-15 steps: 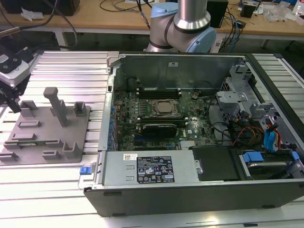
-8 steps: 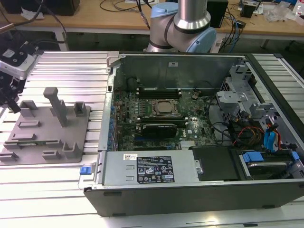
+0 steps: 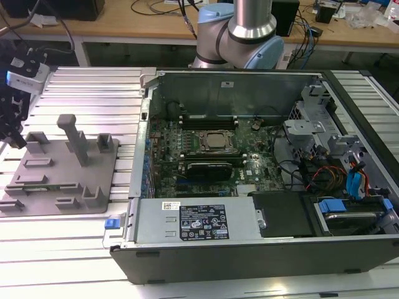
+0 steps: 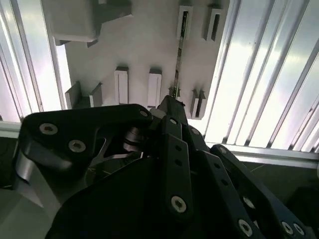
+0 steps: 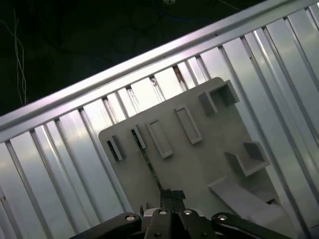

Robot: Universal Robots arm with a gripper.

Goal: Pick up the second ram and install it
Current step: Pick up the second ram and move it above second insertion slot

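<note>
Table (image 3: 81, 93): ribbed bare aluminium, smooth and glossy, heavy glare in both wrist views. Fixture plate (image 3: 53, 175) on it: grey plastic, matt, no shine. Second ram (image 4: 180, 50), edge-on in the plate: thin hard board, dull dark edge, finish otherwise unclear. Gripper (image 5: 167, 193): black, matt to satin, coated metal or plastic, cannot tell which; bright metal screws (image 4: 178, 203). Arm (image 3: 249, 18): brushed silver metal tube, smooth pale blue plastic caps (image 3: 212, 22). Computer case (image 3: 249, 258): dark grey matt outside, bare dull sheet metal inside. Motherboard (image 3: 259, 159): green board, slight sheen. Processor lid (image 3: 215, 142): satin metal. White paper label (image 3: 171, 205). Blue glossy plastic clip (image 3: 112, 223). Bench (image 3: 124, 25) beyond the table's far edge: pale wood, smooth.
</note>
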